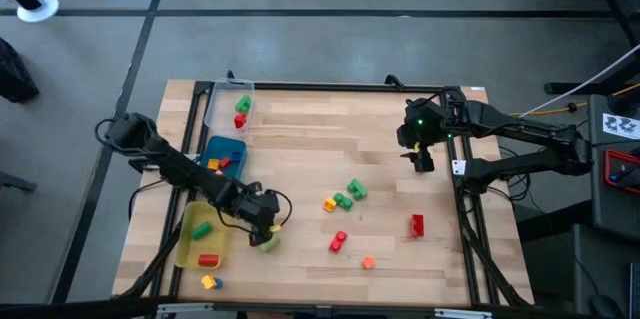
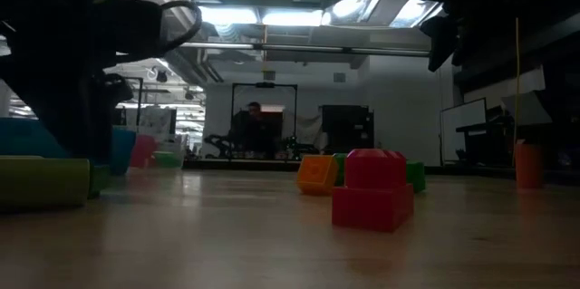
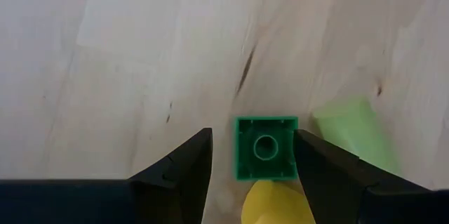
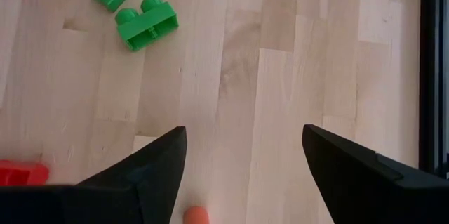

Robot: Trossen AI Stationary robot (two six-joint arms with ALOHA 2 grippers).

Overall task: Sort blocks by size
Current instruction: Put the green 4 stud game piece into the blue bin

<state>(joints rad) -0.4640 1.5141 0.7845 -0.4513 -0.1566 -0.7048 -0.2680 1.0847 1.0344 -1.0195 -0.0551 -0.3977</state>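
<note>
I am seeing my left hand (image 3: 252,161) hanging low over the pale wooden surface (image 1: 330,159), just beside the yellow plastic tray (image 1: 190,244). Its dark fingers (image 3: 184,164) are open, with a small square green plastic block (image 3: 266,147) between them, its hollow underside showing. My right hand (image 4: 244,155) is waiting near the far right edge, spread wide and holding nothing. Two studded green bricks (image 4: 130,3) are lying mid-surface.

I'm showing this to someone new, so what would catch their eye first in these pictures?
Probably the left hand, low near the table's front-left by the yellow tray, with a small green block between its fingers. Next, the loose red, green and orange blocks scattered mid-table. The right hand hangs open above bare wood at the far right.
</note>
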